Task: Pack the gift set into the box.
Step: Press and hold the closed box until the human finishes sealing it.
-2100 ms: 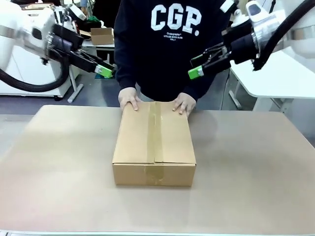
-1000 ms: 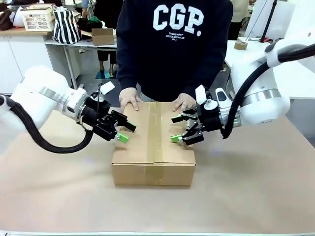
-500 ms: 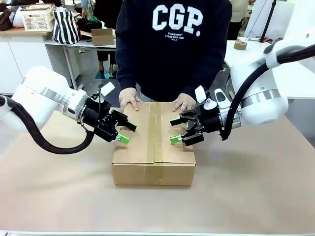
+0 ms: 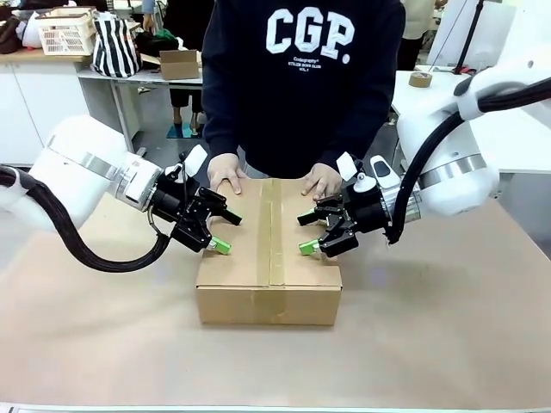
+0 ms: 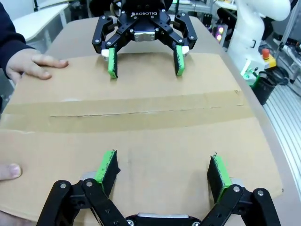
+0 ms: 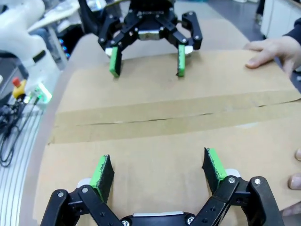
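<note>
Left gripper (image 4: 228, 233) and right gripper (image 4: 305, 233), jaws spread and empty, hover facing each other over the taped-shut cardboard box (image 4: 269, 280)

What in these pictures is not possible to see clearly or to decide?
1. All views: what is inside the box; its top is shut under the tape.
2. Front view: whether the left gripper or the right gripper touches the box top; the angle leaves it open.
3. Left wrist view: two hands, cut off by the left edge.
4. Front view: the small print on the sweater, too small.
</note>
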